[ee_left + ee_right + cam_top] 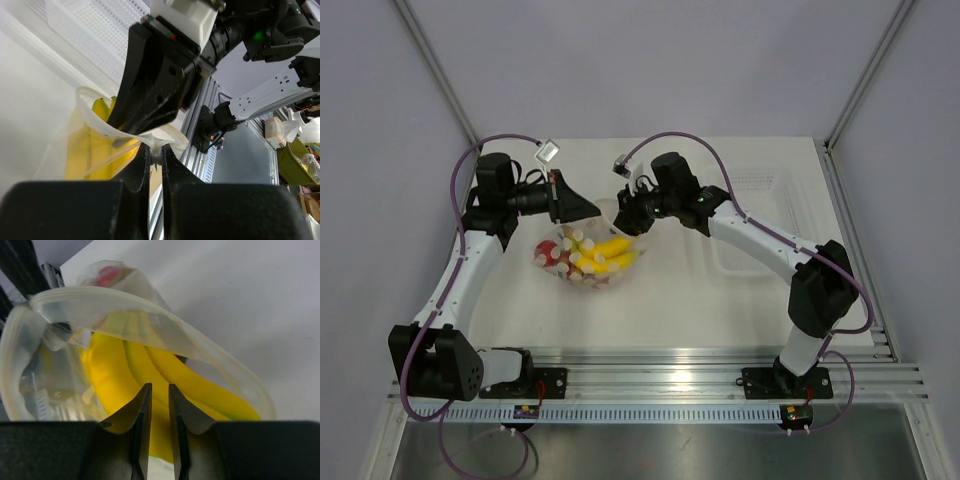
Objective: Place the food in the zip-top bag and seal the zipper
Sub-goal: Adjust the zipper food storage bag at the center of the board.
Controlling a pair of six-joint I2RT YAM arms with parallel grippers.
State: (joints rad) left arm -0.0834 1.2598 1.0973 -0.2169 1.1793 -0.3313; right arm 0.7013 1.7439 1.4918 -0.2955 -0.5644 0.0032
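Top external view shows the left arm (pixel 455 280) raised from its base at the near left edge and bent at the elbow. Its wrist is turned so that the left gripper (pixel 590 210) is pointed rightward. The right arm (pixel 760 240) is stretched up and leftward from the near right. The right gripper (pixel 623 220) is held near the left one, both tips being set at the far rim of the zip-top bag (pixel 582 272).

The bag hangs from the left gripper over the white table (pixel 700 310) just nearer than the grippers. Yellow bananas (pixel 617 252) are seen in its right half and red strawberries (pixel 544 258) in its left. A white basket (pixel 750 235) is seen below the right arm.

In the left wrist view the left fingers (pixel 142 175) are pressed together on a fold of the bag's rim (a small peak of film is pinched at their tips).

In the right wrist view the right fingers (pixel 140 420) are set slightly apart, with only a narrow slit left between them. The zipper (pixel 150 322) is arched just beyond the tips, and the bananas are seen straight through the slit. Whether any film is caught there cannot be told.
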